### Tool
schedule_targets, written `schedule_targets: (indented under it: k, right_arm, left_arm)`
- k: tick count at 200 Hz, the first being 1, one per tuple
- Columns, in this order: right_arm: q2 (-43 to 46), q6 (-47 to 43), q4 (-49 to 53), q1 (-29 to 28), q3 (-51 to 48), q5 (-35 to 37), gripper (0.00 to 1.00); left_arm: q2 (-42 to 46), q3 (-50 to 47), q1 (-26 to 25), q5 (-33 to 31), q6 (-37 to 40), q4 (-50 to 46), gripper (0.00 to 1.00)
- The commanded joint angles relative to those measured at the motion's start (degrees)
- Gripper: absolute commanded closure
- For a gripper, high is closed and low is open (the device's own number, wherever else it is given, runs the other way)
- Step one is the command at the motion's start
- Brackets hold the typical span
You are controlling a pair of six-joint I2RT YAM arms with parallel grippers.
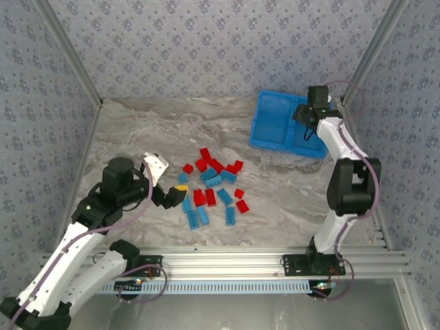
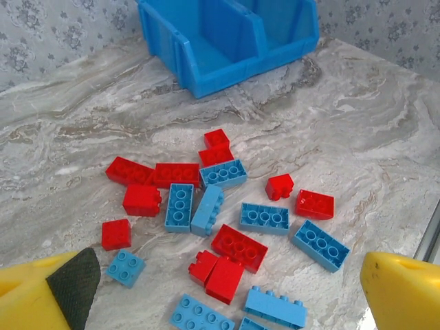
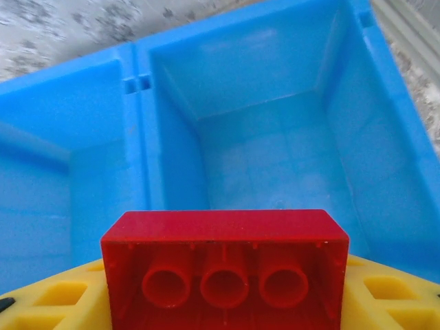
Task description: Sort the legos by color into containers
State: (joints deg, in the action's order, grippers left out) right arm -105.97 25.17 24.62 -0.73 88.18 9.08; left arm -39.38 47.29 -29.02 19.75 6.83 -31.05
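Top camera: red and light blue legos lie scattered mid-frame on the marbled table. The left gripper sits at the pile's left edge, high over the table. At upper right is the bright blue bin, and the right gripper hangs above its right half.

Left wrist camera: the left gripper's yellow fingers show at the bottom corners, spread wide and grasping nothing, with loose legos on the table between and beyond them. The bin stands at the top of the frame, well apart from the pile.

Right wrist camera: the right gripper is clamped on a red brick at lower centre, three underside tubes facing the lens. Beyond it is the bin's right-hand compartment, with the divider wall left of centre.
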Motion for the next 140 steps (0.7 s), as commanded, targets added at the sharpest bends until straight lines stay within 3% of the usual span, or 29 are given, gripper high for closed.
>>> schedule_targets:
  k: [1,42,71,122,140]
  right_arm:
    - [-5.87,3.98,5.12,1.27,5.47,-0.47,0.45]
    - [-12.41,8.24,7.85,2.81,9.78,-3.75,0.39]
    - [-11.62,9.13,7.28,2.72,8.61,-5.6,0.22]
    - [-4.56,8.27,5.58,2.74,5.15,-6.1,0.21]
    - [0.18,7.99,2.84,2.54,1.07,-7.74,0.21]
  left_arm:
    - [0.44,-0.27,-0.21,0.25,-0.17,1.51,0.01]
    - [-0.29,-0.25,-0.25,-0.85,0.14,0.21,0.01]
    - [-0.61,-0.27,-0.25,-0.41,-0.22,0.92,0.01]
    - [-1.43,-0.44,-0.25,-0.68,-0.86,1.41,0.01]
    - [-2.43,-0.4,-0.25,-5.76,-8.21,4.32,0.01]
